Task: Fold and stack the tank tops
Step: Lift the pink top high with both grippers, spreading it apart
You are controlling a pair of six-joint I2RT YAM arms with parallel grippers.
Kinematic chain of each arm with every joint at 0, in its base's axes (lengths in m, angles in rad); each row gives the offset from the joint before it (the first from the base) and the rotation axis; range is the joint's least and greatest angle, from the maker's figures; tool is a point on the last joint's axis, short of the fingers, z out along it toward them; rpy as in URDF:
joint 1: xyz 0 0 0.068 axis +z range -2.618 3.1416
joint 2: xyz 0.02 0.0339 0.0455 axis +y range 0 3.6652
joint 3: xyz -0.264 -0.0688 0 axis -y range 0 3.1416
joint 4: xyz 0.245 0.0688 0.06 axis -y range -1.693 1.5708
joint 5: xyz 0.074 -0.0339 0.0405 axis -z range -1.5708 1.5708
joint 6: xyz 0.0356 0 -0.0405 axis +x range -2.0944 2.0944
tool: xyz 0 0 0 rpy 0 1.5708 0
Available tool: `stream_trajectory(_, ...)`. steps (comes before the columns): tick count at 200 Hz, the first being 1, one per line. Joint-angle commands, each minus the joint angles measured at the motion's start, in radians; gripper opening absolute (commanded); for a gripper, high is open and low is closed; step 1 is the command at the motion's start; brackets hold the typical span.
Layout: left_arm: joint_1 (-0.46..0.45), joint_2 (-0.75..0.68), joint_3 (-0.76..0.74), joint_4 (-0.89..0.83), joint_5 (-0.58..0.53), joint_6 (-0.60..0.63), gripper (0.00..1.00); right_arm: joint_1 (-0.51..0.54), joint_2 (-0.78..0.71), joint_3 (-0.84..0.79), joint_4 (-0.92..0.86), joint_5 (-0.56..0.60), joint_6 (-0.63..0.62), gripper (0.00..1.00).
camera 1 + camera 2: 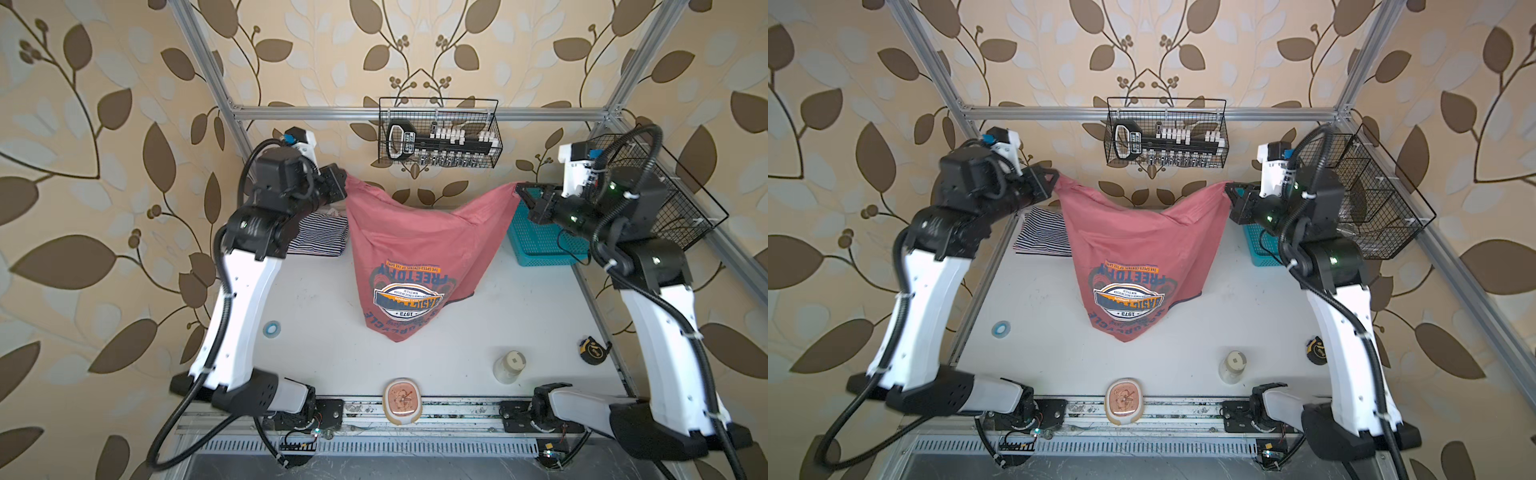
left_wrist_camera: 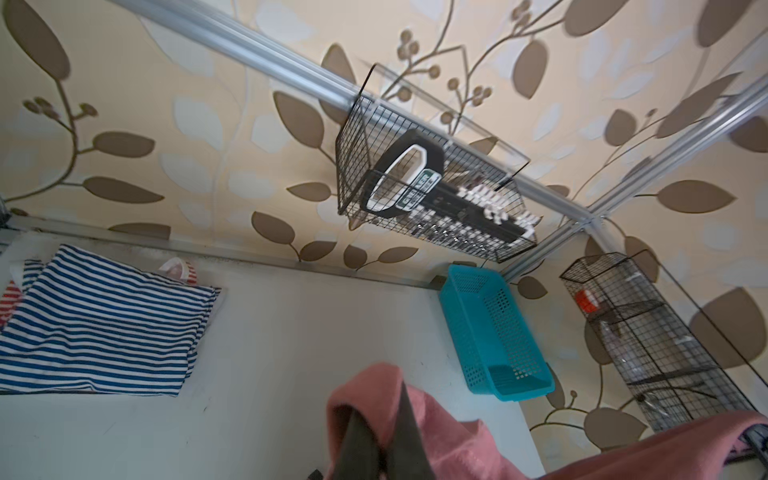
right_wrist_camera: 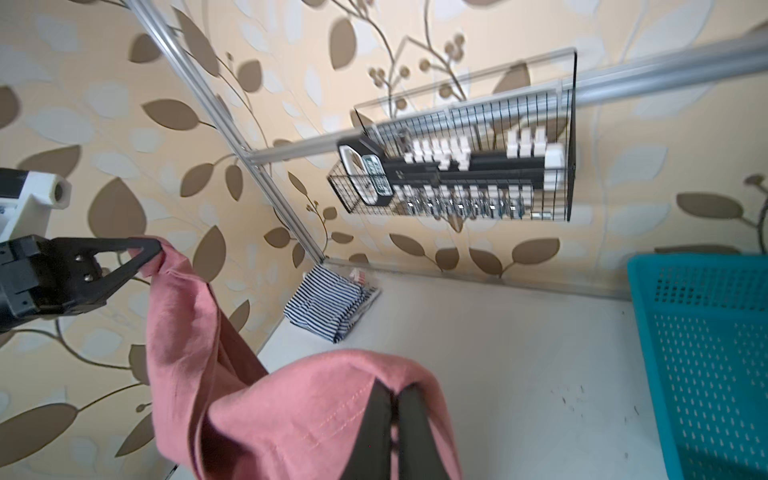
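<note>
A dusty red tank top (image 1: 415,245) (image 1: 1133,245) with a "1973" badge print hangs upside down above the white table in both top views, stretched between my two grippers. My left gripper (image 1: 343,183) (image 1: 1054,183) (image 2: 378,397) is shut on one hem corner. My right gripper (image 1: 519,192) (image 1: 1227,189) (image 3: 395,386) is shut on the other corner. The lowest part of the top touches the table. At the back left lies a folded navy-and-white striped tank top (image 1: 318,235) (image 2: 99,328) (image 3: 328,307). A red-and-white striped tank top (image 2: 178,268) peeks out from under it.
A teal plastic basket (image 1: 540,245) (image 2: 494,332) stands at the back right. Wire baskets hang on the back rail (image 1: 438,133) and on the right frame (image 1: 665,199). A tape roll (image 1: 272,329), a white jar (image 1: 509,365), a tape measure (image 1: 594,351) and an oval dish (image 1: 402,401) sit near the front.
</note>
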Motion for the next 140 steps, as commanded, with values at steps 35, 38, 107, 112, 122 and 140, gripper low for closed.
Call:
stream_trajectory(35,0.223,0.397,0.470,0.357,0.452,-0.367,0.00,-0.114,0.329,0.271,0.410,-0.380,0.267,0.00)
stream_trajectory(38,0.232,0.398,0.470,0.403,0.466,-0.402,0.00,-0.119,0.335,0.273,0.454,-0.394,0.294,0.00)
stream_trajectory(107,0.295,0.213,0.371,0.710,0.397,-0.422,0.00,-0.138,0.289,0.338,0.814,-0.437,0.420,0.00)
stream_trajectory(112,0.296,0.192,0.345,0.718,0.393,-0.415,0.00,-0.139,0.279,0.326,0.812,-0.439,0.410,0.00)
stream_trajectory(122,0.295,0.147,0.273,0.734,0.398,-0.408,0.00,-0.138,0.252,0.281,0.808,-0.454,0.394,0.00)
stream_trajectory(140,0.292,0.040,0.047,0.791,0.414,-0.410,0.00,-0.139,0.176,0.105,0.813,-0.471,0.359,0.00)
